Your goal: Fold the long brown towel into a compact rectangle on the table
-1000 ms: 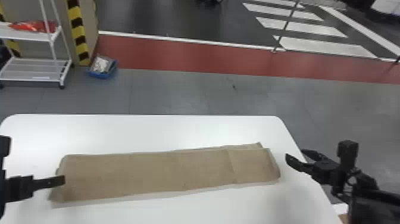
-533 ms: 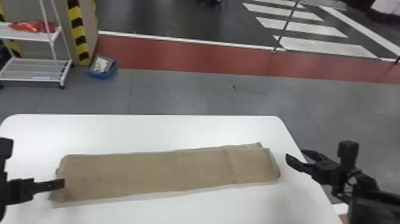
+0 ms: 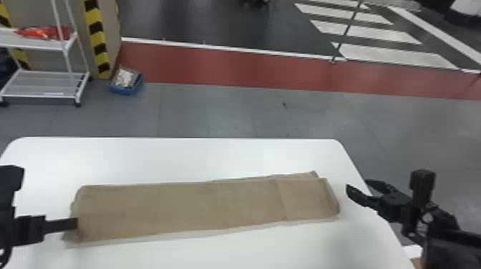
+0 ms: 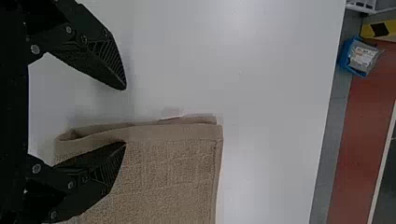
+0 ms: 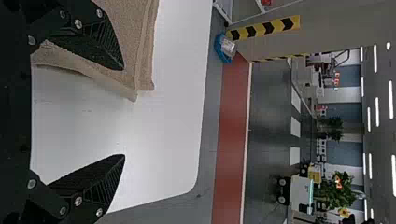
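And here we are: one brown towel (image 3: 179,209) on one white table (image 3: 171,153), stretched long from left to right, one line crossing its right part! Two grippers at it: the left gripper (image 3: 76,224) is at the towel's left end, two fingers spread wide, one over the cloth, one out past its edge. The right gripper (image 3: 357,186) hangs near the right end, its two fingers well apart. Far left, one blue bin (image 3: 123,90), one white cart (image 3: 41,95), two shelves!
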